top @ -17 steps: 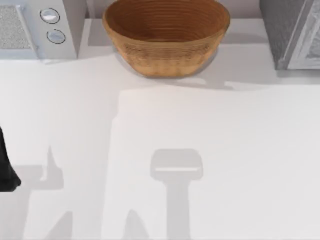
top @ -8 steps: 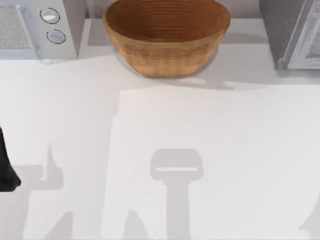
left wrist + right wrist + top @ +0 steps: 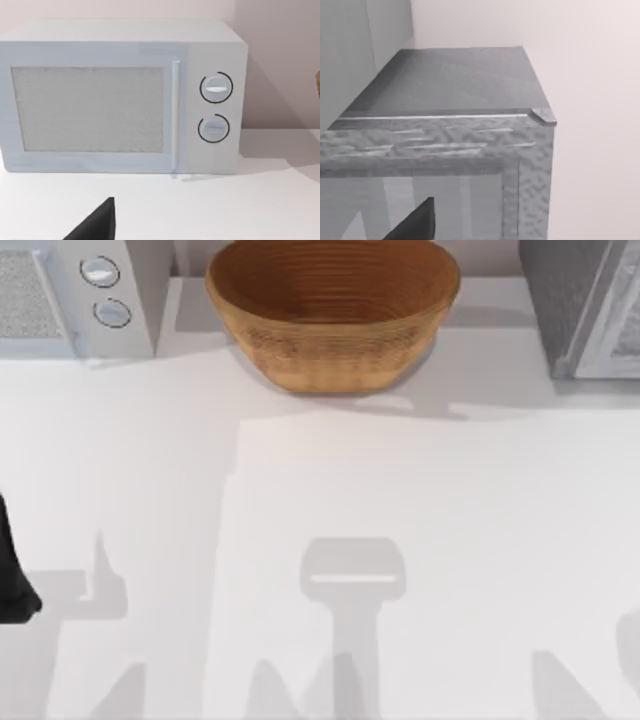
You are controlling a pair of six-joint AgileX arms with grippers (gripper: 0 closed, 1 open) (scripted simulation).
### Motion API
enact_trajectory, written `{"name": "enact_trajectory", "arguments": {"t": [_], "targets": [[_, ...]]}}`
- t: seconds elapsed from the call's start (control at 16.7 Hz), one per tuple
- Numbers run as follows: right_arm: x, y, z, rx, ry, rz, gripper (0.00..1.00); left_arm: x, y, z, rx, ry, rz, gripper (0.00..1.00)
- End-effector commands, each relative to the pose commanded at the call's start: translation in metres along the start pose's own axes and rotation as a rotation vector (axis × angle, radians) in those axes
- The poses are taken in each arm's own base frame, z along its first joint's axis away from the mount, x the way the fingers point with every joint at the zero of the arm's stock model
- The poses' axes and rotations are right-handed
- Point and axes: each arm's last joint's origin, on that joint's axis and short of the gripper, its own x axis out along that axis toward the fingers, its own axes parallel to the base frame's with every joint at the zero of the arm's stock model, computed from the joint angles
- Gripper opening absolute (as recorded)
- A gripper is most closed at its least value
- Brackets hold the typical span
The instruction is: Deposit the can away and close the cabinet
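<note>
The can is out of view. The grey cabinet [image 3: 580, 310] stands at the table's back right corner, with a lighter textured panel on its right side. In the right wrist view the cabinet [image 3: 450, 95] is close, seen from slightly above its dark top and textured front frame. I cannot tell whether its door is shut. One dark fingertip [image 3: 417, 222] of my right gripper pokes into that view, short of the cabinet. My left arm [image 3: 12, 575] sits at the table's left edge, and one of its fingertips [image 3: 97, 222] points toward the microwave.
A white microwave [image 3: 70, 295] with two dials stands at the back left, also seen head-on [image 3: 120, 100] in the left wrist view. A large woven bowl [image 3: 332, 310] sits at the back middle. Arm shadows lie on the white tabletop [image 3: 400, 480].
New arm shadows have spread across the table's bottom right and bottom middle. The left arm, bowl, microwave and cabinet have not moved.
</note>
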Motion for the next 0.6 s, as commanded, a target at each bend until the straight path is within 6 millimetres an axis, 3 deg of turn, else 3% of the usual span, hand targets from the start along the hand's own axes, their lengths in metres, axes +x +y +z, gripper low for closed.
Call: {"name": "enact_trajectory", "arguments": {"t": [0.18, 0.6], "targets": [[-0.01, 0.021, 0.024, -0.019, -0.011, 0.002, 1.0, 0.0, 0.0, 0.0, 0.0, 0.0, 0.0, 1.0], [-0.009, 0.024, 0.027, -0.019, -0.012, 0.001, 1.0, 0.0, 0.0, 0.0, 0.0, 0.0, 0.0, 1.0]]}}
